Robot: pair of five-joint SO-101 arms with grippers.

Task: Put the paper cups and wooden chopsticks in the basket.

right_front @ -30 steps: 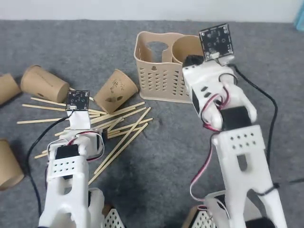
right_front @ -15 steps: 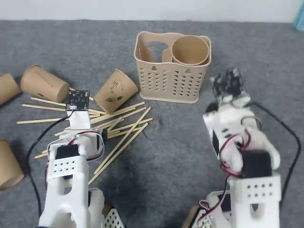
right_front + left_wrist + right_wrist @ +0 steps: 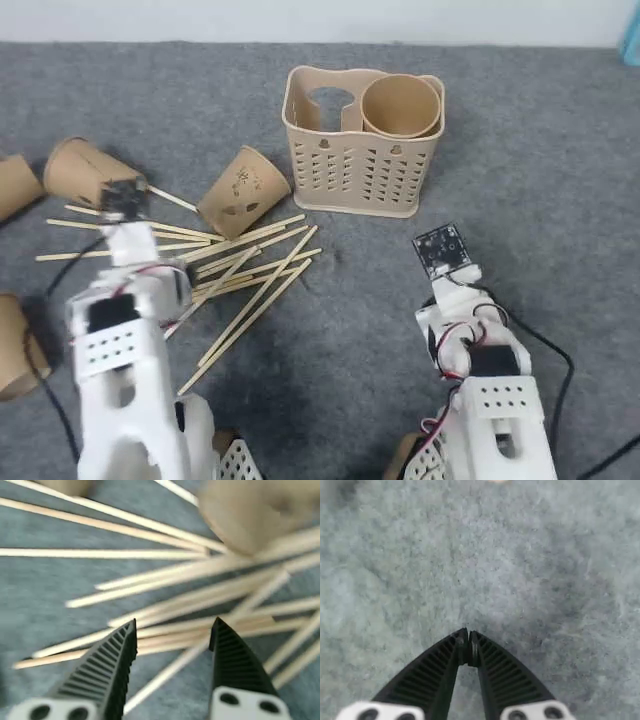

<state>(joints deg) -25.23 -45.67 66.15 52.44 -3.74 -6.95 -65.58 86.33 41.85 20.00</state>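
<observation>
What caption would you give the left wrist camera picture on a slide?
Left gripper open above a scatter of wooden chopsticks on a grey mat, a paper cup nearby.

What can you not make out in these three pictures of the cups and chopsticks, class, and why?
High view: the cup at the left edge is cut off by the frame.
High view: the left arm covers part of the chopsticks, so no count.
Left wrist view: the nearby cup, beyond the open left claw, is blurred; its markings cannot be read.

Beige slotted basket (image 3: pixel 352 170), tan cups (image 3: pixel 243 190), pale wooden chopsticks (image 3: pixel 250 262), grey carpet (image 3: pixel 540 150), white arms, black ridged fingers (image 3: pixel 107 667).
</observation>
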